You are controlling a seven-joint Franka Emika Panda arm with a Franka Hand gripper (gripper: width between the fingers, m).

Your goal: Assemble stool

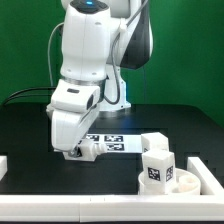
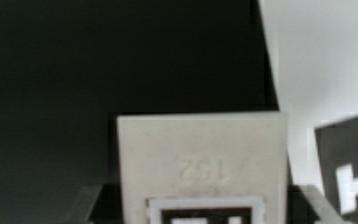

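Observation:
In the exterior view my gripper (image 1: 78, 151) is low over the black table, at that view's left, shut on a chunky white stool leg (image 1: 87, 150). The wrist view shows this leg (image 2: 197, 150) filling the gap between my dark fingers (image 2: 311, 203), its marker tag (image 2: 204, 212) near the jaws. The round white seat (image 1: 193, 183) lies at the exterior view's lower right. One tagged leg (image 1: 156, 168) stands upright on it, and another leg (image 1: 154, 143) shows just behind.
The marker board (image 1: 116, 142) lies flat just beside the held leg and shows as a white sheet (image 2: 327, 70) in the wrist view. White border rails run along the front (image 1: 60, 201) and the left edge (image 1: 4, 165) of the table.

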